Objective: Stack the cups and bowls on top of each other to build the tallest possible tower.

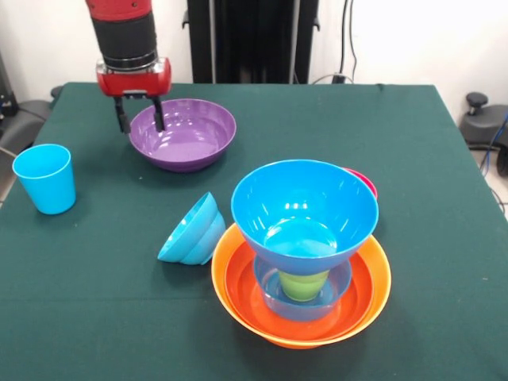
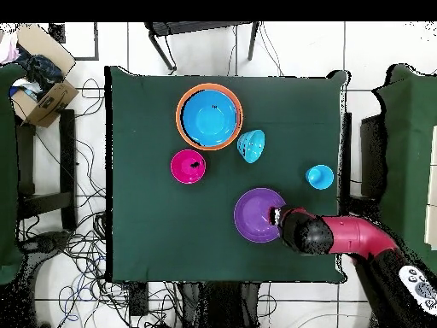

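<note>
Pink-red bowl [image 1: 362, 182] mostly hidden behind blue bowl [image 1: 304, 208].

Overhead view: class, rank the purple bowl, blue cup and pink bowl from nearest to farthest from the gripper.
1. Purple bowl: its rim is at the gripper.
2. Blue cup: up and to the right.
3. Pink bowl: far left.

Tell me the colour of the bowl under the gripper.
Purple. The bowl under the gripper shows best in the front view.

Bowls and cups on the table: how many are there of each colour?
Blue: 4, top bowl, bottom bowl, tipped bowl, blue cup
Orange: 2 showing, outer bowl, inner bowl
Purple bowl: 1
Pink bowl: 1
Green cup: 1
Total: 9
</note>
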